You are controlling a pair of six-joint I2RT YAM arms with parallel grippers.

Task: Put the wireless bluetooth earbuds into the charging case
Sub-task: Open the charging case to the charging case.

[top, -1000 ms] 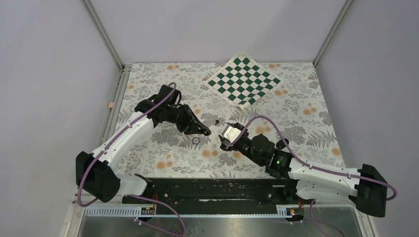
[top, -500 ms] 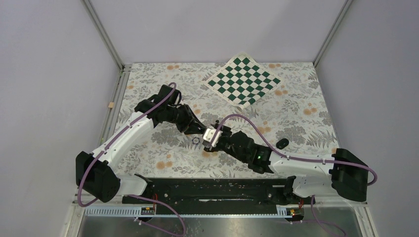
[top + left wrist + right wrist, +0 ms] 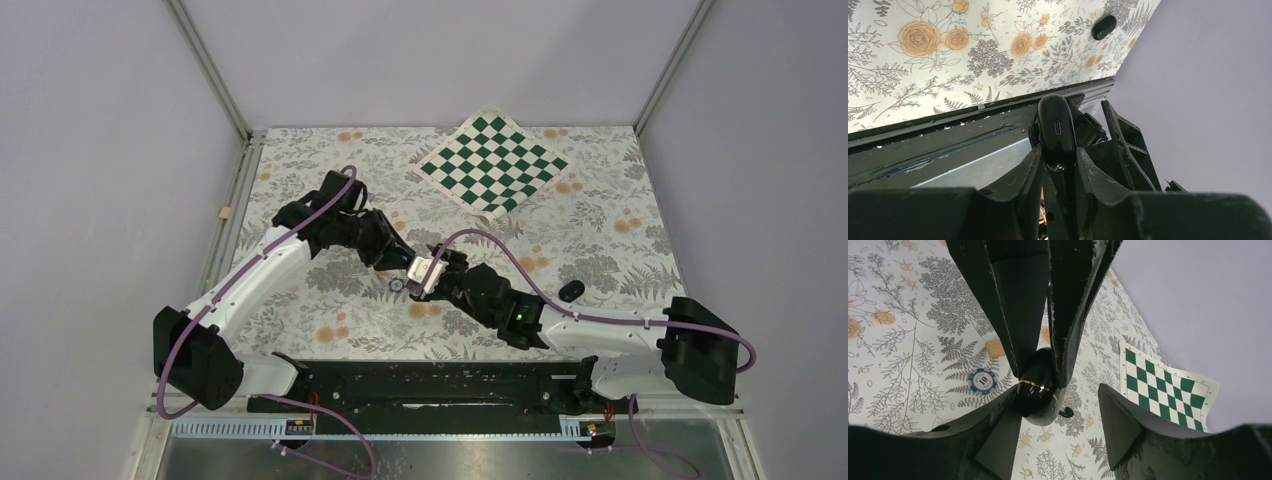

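Note:
The charging case (image 3: 1057, 130) is a glossy black pebble with a thin gold band (image 3: 1038, 390), held above the table. My left gripper (image 3: 1058, 150) is shut on it, and in the top view that gripper (image 3: 408, 264) meets the right one at the table's middle. My right gripper (image 3: 1058, 390) is open around the case's free end. Its left finger lies close beside the case, and a wide gap separates the case from its right finger. One tiny black earbud (image 3: 1065, 413) lies on the floral cloth just beyond the case. In the top view the right gripper (image 3: 426, 273) hides the case.
A blue poker chip (image 3: 982, 380) (image 3: 397, 285) lies just left of the grippers, with a small tan block (image 3: 995, 347) beyond it. A dark oval object (image 3: 571, 291) (image 3: 1104, 26) rests behind the right arm. A green checkered mat (image 3: 493, 163) lies at the back.
The right arm has swung left and forward, bringing its open jaws around the case in the left gripper. The left arm has stayed put.

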